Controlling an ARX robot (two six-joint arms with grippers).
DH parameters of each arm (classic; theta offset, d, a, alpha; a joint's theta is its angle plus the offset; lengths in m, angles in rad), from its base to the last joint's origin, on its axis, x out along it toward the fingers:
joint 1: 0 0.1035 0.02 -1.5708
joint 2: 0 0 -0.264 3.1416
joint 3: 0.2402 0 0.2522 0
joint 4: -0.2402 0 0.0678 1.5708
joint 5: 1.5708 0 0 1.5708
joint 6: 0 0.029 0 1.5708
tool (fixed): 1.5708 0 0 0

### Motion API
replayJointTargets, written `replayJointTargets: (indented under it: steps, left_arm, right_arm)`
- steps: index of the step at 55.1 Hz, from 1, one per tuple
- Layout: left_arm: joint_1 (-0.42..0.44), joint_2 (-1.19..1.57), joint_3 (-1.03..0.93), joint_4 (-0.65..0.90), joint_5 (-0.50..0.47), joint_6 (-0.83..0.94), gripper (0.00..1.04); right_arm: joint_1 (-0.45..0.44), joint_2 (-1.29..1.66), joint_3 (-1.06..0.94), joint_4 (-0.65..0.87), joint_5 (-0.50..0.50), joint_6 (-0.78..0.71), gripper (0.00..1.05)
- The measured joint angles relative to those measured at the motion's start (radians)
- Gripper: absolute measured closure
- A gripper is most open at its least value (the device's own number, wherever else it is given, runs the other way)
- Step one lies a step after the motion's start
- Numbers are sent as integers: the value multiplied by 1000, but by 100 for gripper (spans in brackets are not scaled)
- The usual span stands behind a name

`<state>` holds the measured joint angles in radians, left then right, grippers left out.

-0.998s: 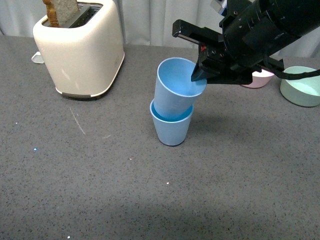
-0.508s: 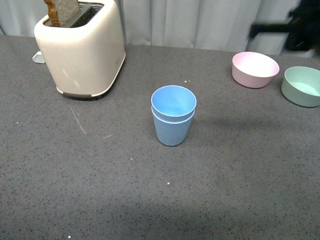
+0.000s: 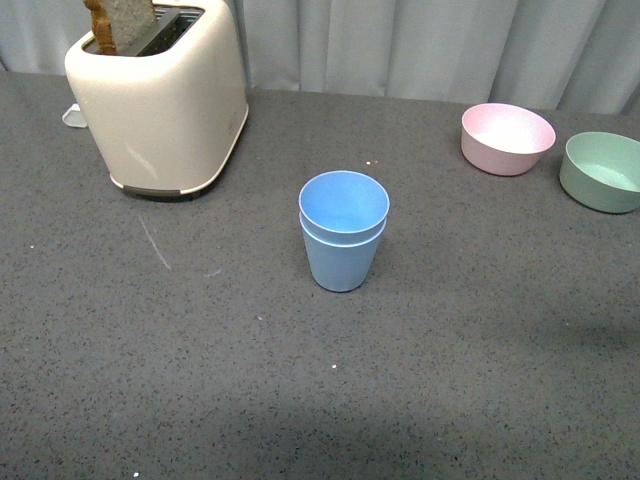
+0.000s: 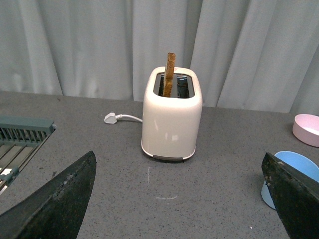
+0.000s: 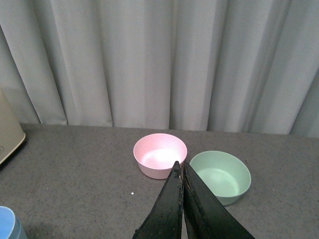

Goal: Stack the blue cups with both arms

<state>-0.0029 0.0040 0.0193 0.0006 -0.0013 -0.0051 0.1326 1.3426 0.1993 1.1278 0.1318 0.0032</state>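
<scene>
The two blue cups [image 3: 343,240] stand nested upright in the middle of the grey table, the upper one's rim [image 3: 344,203] just above the lower one's. Neither arm shows in the front view. In the left wrist view my left gripper [image 4: 178,164] is open and holds nothing, and the blue cups [image 4: 288,162] peek out beside one of its fingers [image 4: 294,194]. My right gripper [image 5: 179,167] is shut on nothing and hangs above the table in front of the two bowls. A sliver of the blue cups [image 5: 7,224] shows at the edge of the right wrist view.
A cream toaster [image 3: 160,100] with a slice of bread [image 3: 125,20] in it stands at the back left. A pink bowl [image 3: 507,137] and a green bowl [image 3: 602,170] sit at the back right. In the left wrist view a green rack [image 4: 20,134] lies off to the side.
Earlier my right gripper held the upper cup tilted in the lower one. It let go and drew back to the right, out of the front view. The cup has settled straight.
</scene>
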Motion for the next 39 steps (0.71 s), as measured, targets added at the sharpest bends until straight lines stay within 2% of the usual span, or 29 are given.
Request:
replayJointTargets:
  steps: [15,19,23,39]
  left_arm:
    - [0,0,0,0,0,0,7]
    - [0,0,0,0,0,0,7]
    - [0,0,0,0,0,0,7]
    - [0,0,0,0,0,0,7]
  right_arm:
    - [-54,-254,-116,-142,-57,0,104]
    - [-102,-314,-133,-184,-121,0,104]
    - [-127,-377,-148,-230,-123,0,104]
    - [-130,-590,-184,-406,-130,0,104]
